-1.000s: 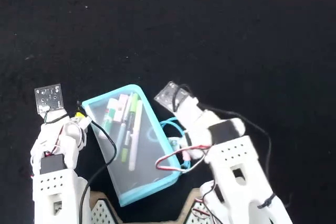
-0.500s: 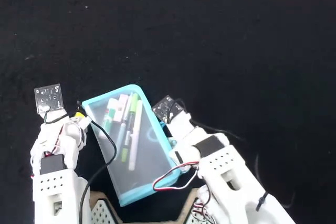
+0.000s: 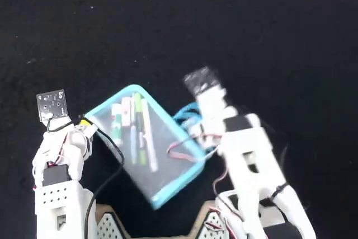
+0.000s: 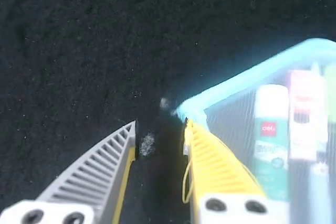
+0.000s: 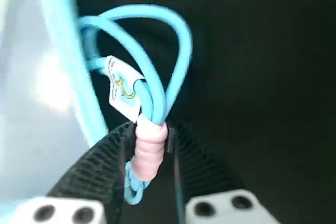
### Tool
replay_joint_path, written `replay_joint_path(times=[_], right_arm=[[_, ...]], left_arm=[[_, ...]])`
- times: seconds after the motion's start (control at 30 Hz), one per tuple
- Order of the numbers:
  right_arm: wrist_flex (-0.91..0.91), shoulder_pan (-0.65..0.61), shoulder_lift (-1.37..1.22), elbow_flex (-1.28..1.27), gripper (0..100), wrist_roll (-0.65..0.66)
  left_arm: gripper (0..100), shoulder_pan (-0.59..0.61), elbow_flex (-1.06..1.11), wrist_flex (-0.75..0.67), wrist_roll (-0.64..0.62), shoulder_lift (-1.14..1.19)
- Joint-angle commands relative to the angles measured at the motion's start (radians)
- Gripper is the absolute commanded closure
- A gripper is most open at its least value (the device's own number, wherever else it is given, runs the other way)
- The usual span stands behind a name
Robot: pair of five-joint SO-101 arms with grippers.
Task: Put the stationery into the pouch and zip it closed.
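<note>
The clear pouch (image 3: 165, 163) with teal edging lies slantwise on the black table between the two arms. Inside it lies the stationery (image 3: 134, 130): a glue stick (image 4: 270, 124) and several pens. My left gripper (image 4: 160, 140) stands open at the pouch's corner (image 4: 184, 111), its yellow finger beside the teal edge and bare table between the fingers. My right gripper (image 5: 150, 140) is shut on the pink zipper pull (image 5: 149, 150), from which a blue cord loop (image 5: 173, 40) rises. From above, the right gripper (image 3: 197, 130) sits at the pouch's right edge by the loop (image 3: 187, 115).
The black table (image 3: 251, 43) stretches open to the far side and to the right. Both arm bases stand at the near edge. A white tag (image 5: 123, 87) hangs on the blue loop. Loose red and black cables trail over the pouch's near part.
The right arm has moved slightly away and turned with the zipper pull. The pouch has turned with it and now lies more slantwise. The left arm has kept still.
</note>
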State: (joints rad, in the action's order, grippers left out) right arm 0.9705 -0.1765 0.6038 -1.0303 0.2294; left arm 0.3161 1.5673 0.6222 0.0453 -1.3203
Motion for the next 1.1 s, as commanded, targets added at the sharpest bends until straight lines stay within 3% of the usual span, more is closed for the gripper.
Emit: replay_joint_path(times=[0.0,0.2,0.33,0.43,0.6,0.67,0.73,0.9,1.07], right_arm=[[0.026,0.092,-0.013,0.081,93.7,-0.008],[0.032,0.100,-0.004,-0.008,75.8,0.000],[0.041,0.123,-0.004,0.062,73.7,0.051],[0.089,0.130,-0.005,0.143,73.7,0.330],[0.270,0.132,-0.005,0.134,73.7,1.292],[0.319,0.132,-0.005,0.107,73.7,1.554],[0.308,0.132,-0.005,0.096,73.7,1.626],[0.189,0.130,-0.012,0.053,73.8,1.656],[0.163,0.130,-0.005,-0.030,77.6,1.821]], left_arm=[[84,-0.001,-0.022,0.000,-0.003,-0.014],[84,-0.004,-0.022,0.000,-0.003,-0.014],[84,-0.001,-0.022,0.000,-0.003,-0.014],[84,-0.001,-0.022,0.002,-0.003,-0.014],[84,-0.001,-0.022,0.002,-0.003,-0.014],[84,0.001,-0.022,0.002,-0.003,-0.014],[84,0.002,-0.022,0.003,-0.003,-0.014],[84,0.002,-0.022,0.003,-0.003,-0.014],[84,0.002,-0.022,0.003,-0.003,-0.014]])
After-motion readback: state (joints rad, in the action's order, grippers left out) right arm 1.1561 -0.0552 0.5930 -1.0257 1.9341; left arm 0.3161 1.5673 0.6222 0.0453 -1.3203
